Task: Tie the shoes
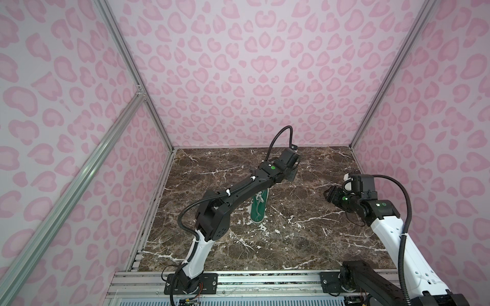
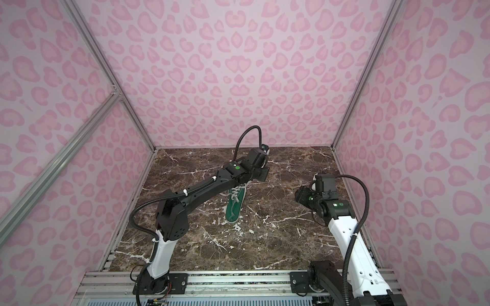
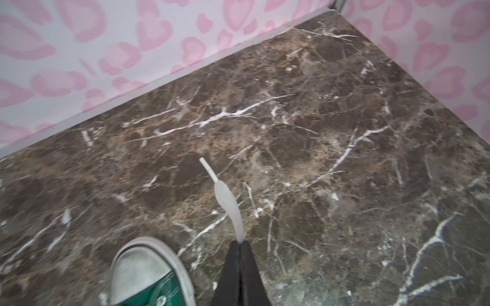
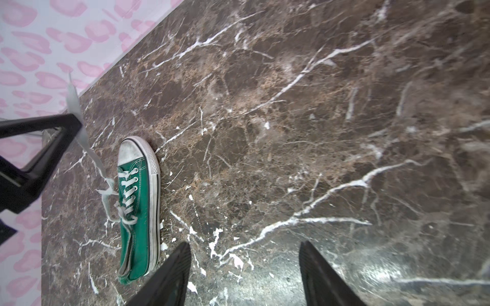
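Pink-spotted booth, dark marble desk below!

Walls (image 1: pixel 238 66) close in on three sides, pale lilac-white and covered in pink leopard-style blotches. Silver aluminium posts (image 1: pixel 127 57) run up both back corners, and over on the left side a slanted aluminium brace (image 1: pixel 84 172) climbs to meet its post. Down below, the desk (image 1: pixel 305 243) is dark brown marble laced with white veins, with a ribbed metal rail (image 1: pixel 265 282) along its near edge. The light is soft and even throughout.
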### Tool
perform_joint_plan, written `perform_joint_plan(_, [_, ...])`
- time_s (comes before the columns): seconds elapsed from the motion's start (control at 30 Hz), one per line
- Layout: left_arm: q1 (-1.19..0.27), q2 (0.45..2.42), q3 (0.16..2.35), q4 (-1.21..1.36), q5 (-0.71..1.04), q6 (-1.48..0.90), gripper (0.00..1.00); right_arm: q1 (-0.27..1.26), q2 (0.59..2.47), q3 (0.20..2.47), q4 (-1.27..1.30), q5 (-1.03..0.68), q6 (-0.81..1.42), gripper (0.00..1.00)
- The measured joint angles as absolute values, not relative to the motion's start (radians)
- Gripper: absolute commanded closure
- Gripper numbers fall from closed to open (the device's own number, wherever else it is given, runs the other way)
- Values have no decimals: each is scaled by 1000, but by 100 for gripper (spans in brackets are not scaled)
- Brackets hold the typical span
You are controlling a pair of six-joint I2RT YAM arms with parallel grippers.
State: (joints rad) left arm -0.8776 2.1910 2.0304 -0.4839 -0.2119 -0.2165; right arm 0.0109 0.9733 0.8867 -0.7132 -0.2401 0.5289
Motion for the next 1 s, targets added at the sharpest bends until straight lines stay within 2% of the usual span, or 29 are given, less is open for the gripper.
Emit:
perform_joint_plan(0.23, [-934,2283,2056,-492,-128,-229,94,-51,939,877,-757,-263,500,33])
perform_joint_plan(0.33, [-952,2303,2039,-495,-104,-235,87,-54,942,877,-762,-267,489,33])
perform_joint_plan(0.47, [-975,2320,2017,-501,-60,-235,65,-54,949,880,-769,-274,479,32])
perform_joint_plan(0.53, [-982,2320,2010,-500,-39,-230,45,-55,951,883,-774,-278,473,31])
perform_joint_plan(0.6, [-984,2320,2007,-500,-25,-227,39,-55,952,889,-779,-280,461,31])
perform_joint_plan(0.77, [-982,2270,1963,-496,-26,-214,37,-55,953,904,-785,-282,429,31])
perform_joint_plan(1.0, [-929,2080,1786,-456,-41,-236,37,-23,1048,962,-835,-263,309,35])
